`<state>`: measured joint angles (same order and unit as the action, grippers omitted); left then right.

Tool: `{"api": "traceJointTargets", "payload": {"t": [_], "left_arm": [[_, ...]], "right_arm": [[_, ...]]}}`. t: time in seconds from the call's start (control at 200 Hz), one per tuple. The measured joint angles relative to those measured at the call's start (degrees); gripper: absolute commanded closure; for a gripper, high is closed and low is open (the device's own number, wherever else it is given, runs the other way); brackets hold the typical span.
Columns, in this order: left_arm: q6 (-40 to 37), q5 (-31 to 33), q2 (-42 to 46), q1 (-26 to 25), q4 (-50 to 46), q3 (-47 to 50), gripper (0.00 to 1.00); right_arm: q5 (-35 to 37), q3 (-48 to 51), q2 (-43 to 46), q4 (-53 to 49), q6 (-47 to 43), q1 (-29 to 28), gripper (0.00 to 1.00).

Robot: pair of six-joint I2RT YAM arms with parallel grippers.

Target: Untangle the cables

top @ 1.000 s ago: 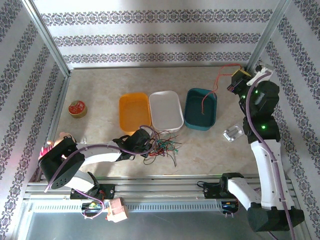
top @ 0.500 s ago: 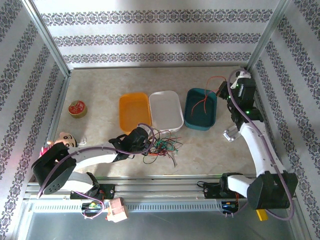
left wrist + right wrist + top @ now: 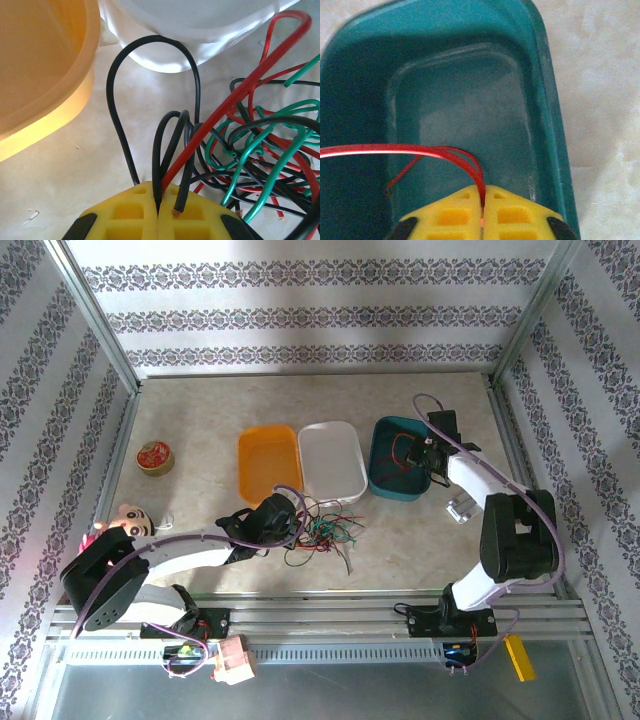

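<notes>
- While the tangle of cables (image 3: 322, 535) lies on the counter (image 3: 200, 410) just in front of the white tray (image 3: 335, 465), the left tool (image 3: 159, 200) sits at its near-left edge. It is clenched on a black cable (image 3: 155, 37) whose loop arches toward the white tray.
- Red, green and black strands cross thickly just right of that grip, so the heap is far from sorted. I judge the task well short of done.
- Farther off to the right, the right tool (image 3: 483, 202) hangs low over the teal tray (image 3: 547, 110). Its pads are pressed together on a red cable (image 3: 395, 149) that curls down inside the tray, with its free end by the tray bottom.
- Step in hand, as I read it: laying this separated red cable into the teal tray.
- The next move calls for the right tool to let go and lift clear without dragging the strand back out. It can then go to the heap for another strand while the left tool pins the rest.
</notes>
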<state>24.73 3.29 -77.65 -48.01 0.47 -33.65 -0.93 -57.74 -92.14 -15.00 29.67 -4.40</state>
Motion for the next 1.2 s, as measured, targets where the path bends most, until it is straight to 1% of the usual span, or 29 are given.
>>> {"api": "traceJointTargets", "payload": {"t": [0.1, 0.185, 0.26, 0.41, 0.595, 0.665, 0.77, 0.909, 1.049, 1.199], "left_arm": [[0.02, 0.02, 0.57, 0.0, 0.0, 0.02, 1.0], [0.02, 0.02, 1.18, 0.0, 0.0, 0.02, 1.0], [0.0, 0.02, 1.33, 0.0, 0.0, 0.02, 1.0], [0.0, 0.0, 1.33, 0.0, 0.0, 0.02, 1.0], [0.0, -0.02, 1.27, -0.02, 0.02, 0.02, 1.0], [0.0, -0.02, 1.11, 0.0, 0.02, 0.02, 1.0], [-0.02, -0.02, 0.63, -0.02, 0.07, 0.02, 1.0], [-0.04, -0.04, -0.17, 0.0, 0.07, 0.0, 1.0], [-0.04, -0.04, -0.42, -0.02, 0.07, 0.0, 1.0], [-0.04, -0.24, -0.42, -0.02, 0.07, -0.02, 1.0]], "right_arm": [[0.83, -2.16, -0.72, -1.29, 0.37, -0.96, 0.55], [3.08, -4.24, -0.46, -1.99, -0.09, -2.49, 0.51], [5.27, -5.14, 0.59, -2.84, -0.61, -3.93, 0.49], [8.55, -5.31, 5.53, -4.81, -2.8, -6.01, 0.48], [10.19, -5.68, 10.71, -7.96, -5.46, -8.26, 0.48], [9.99, -5.49, 12.85, -9.22, -6.58, -10.49, 0.48], [6.8, -4.68, 15.96, -10.4, -8.57, -15.72, 0.48], [-0.57, -2.71, 17.25, -11.06, -8.92, -22.88, 0.48], [-7.76, -0.48, 15.15, -11.28, -9.51, -28.41, 0.47], [-12.57, -0.48, 10.64, -11.58, -11.63, -32.81, 0.46]]}}
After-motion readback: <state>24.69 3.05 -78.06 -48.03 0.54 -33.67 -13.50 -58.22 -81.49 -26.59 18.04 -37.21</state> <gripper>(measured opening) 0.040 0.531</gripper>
